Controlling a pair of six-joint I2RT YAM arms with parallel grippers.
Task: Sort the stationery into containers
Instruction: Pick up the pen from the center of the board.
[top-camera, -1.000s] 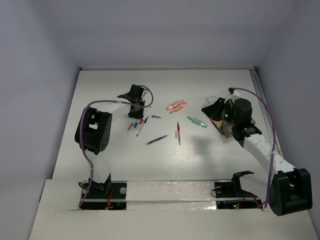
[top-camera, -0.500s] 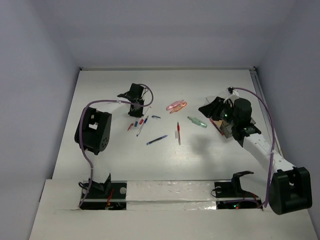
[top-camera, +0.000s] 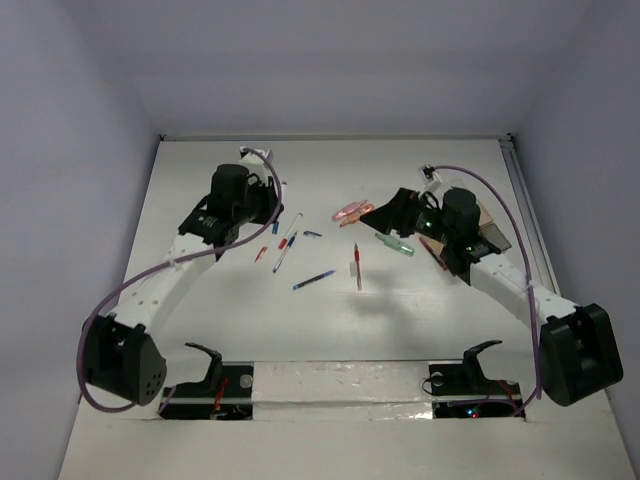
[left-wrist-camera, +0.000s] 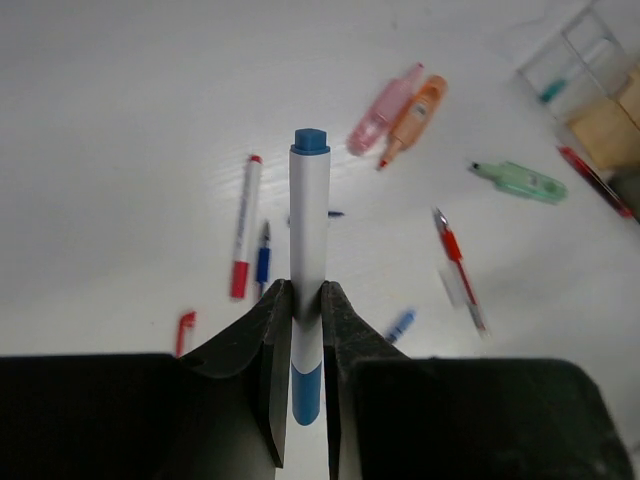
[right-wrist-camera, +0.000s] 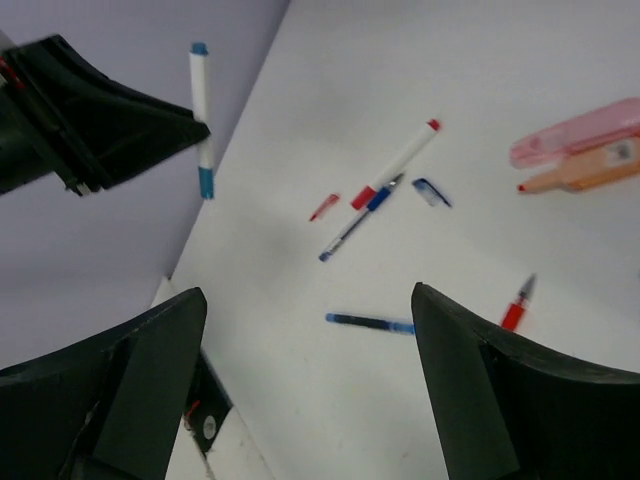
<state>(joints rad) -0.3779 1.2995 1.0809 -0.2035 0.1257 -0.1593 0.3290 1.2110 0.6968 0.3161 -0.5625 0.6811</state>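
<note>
Seen from above, the right arm hides most of the containers (top-camera: 488, 213). The left wrist view clips them at its corner, where one clear compartment holds something teal (left-wrist-camera: 553, 90). That view also shows the left gripper (left-wrist-camera: 308, 300) clenched on a white, blue-capped pen (left-wrist-camera: 309, 210), raised off the tabletop (left-wrist-camera: 120, 150). The right gripper (right-wrist-camera: 310, 395) hangs spread wide and empty.

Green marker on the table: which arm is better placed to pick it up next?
Right. The right gripper is open, empty and close to the green marker and the containers. The left gripper is shut on a blue-capped pen and farther away.
</note>
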